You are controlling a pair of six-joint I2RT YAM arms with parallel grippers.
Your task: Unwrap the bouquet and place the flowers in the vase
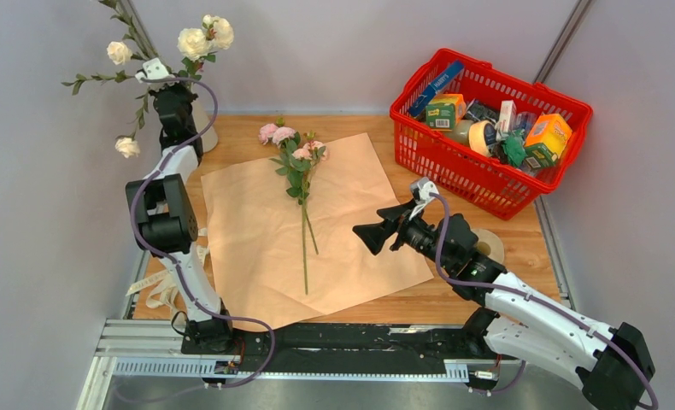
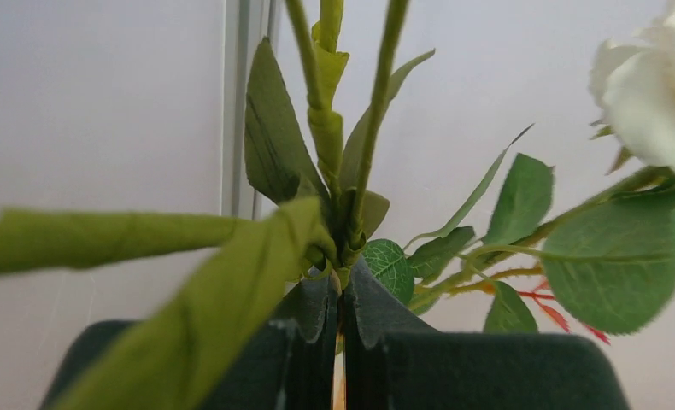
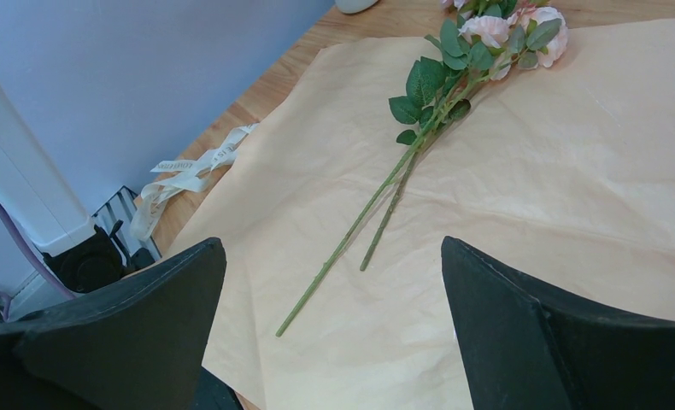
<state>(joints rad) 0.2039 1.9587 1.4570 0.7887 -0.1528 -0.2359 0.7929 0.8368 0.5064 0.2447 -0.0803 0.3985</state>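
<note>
Left gripper (image 2: 343, 299) grips cream flowers (image 1: 199, 38) beside vase (image 1: 208, 135); red basket (image 1: 454, 171) holds boxes (image 1: 445, 111).

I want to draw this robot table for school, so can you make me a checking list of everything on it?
Surface: wooden table, peach paper spread flat.
Job's things: pink roses lying on paper; cream roses held up by vase, back left; ribbon at left edge.
Clutter: red basket full of boxes; tape roll.
End effectors: left end effector shut on the cream roses; right end effector open, empty, above paper.
Cables: purple cables along both arms.
Surroundings: grey walls.
</note>
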